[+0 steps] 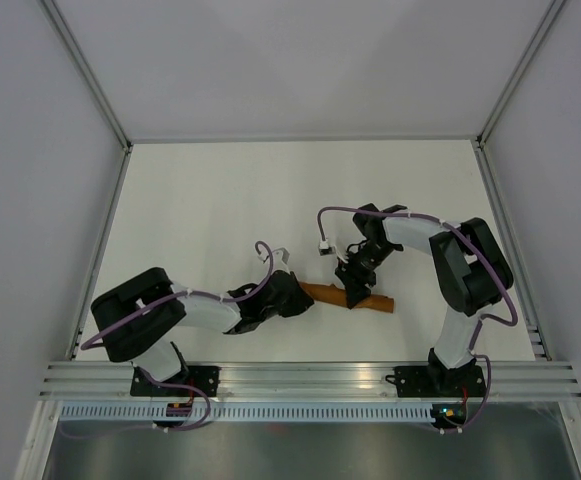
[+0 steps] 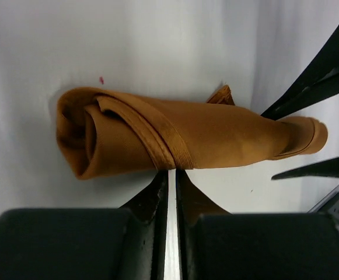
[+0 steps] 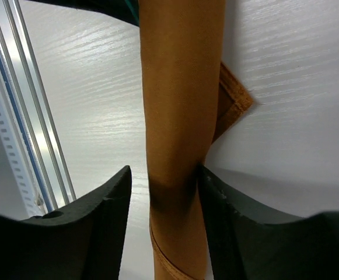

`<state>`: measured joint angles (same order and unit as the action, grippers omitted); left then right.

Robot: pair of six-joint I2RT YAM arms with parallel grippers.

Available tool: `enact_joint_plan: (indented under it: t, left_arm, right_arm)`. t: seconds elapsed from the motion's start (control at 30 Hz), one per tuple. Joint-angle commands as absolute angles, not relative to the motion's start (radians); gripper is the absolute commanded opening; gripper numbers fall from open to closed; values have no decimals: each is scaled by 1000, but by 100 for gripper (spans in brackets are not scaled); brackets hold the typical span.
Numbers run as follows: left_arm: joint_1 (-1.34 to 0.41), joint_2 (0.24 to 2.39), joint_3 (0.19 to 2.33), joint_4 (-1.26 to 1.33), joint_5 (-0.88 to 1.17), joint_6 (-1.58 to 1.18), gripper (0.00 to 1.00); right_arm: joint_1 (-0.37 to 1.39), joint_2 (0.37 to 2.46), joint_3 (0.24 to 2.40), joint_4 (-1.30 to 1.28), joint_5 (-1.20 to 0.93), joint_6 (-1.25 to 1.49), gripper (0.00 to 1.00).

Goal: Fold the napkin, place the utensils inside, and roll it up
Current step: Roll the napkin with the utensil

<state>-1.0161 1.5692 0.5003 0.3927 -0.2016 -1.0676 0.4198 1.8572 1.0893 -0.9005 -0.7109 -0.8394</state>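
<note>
Two grippers meet at one rolled cloth. The napkin (image 1: 378,302) lies as a tight rust-orange roll on the white table (image 1: 220,200), close to the aluminium rail (image 1: 310,380) at the near edge. Its length runs left to right, with the right end slightly nearer the rail. The left gripper (image 1: 308,302) sits at the roll's left end. In the left wrist view its fingers (image 2: 157,198) stand almost together, with only a thin slit of table showing between them. Their tips come right up to the stitched hem on the roll's near side, and I cannot tell whether they pinch any cloth there. That same view shows the spiral of layers at the napkin's (image 2: 216,137) open left end, a small hemmed corner (image 2: 222,93) poking out along the far side, and a tiny red speck (image 2: 101,80) on the table beyond. The right gripper (image 1: 355,295) comes down over the roll right of its middle. In the right wrist view its fingers (image 3: 108,198) straddle the roll with the jaws parted. One finger stands clear with a strip of table between it and the cloth, and the other lies against the roll's side. The hemmed corner (image 3: 233,102) juts from the roll just past that finger, and the rail (image 3: 23,116) runs along the frame's left edge.
</note>
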Motion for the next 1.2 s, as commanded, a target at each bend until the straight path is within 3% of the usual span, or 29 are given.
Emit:
enact_joint_plan:
  t: [0.0,0.3,0.7,1.17]
  left_arm:
    - [-1026,1617,541,457,-250,-1147,12]
    - [-1026,1624,583,384,-307,-1155,11]
    - [-1005,1692,681,327,-311,-1135,11]
    - [-994,1727,764,275,-313,-1129,10]
  right_arm:
    - [431,1918,1031,-758,-534,-888,59]
    - [430,1887,1057,-785,-529,-885,70]
    - [334,1921,1186,-821,-538,-839,64]
    - [291,1976,1322,-969,-618,-868,79]
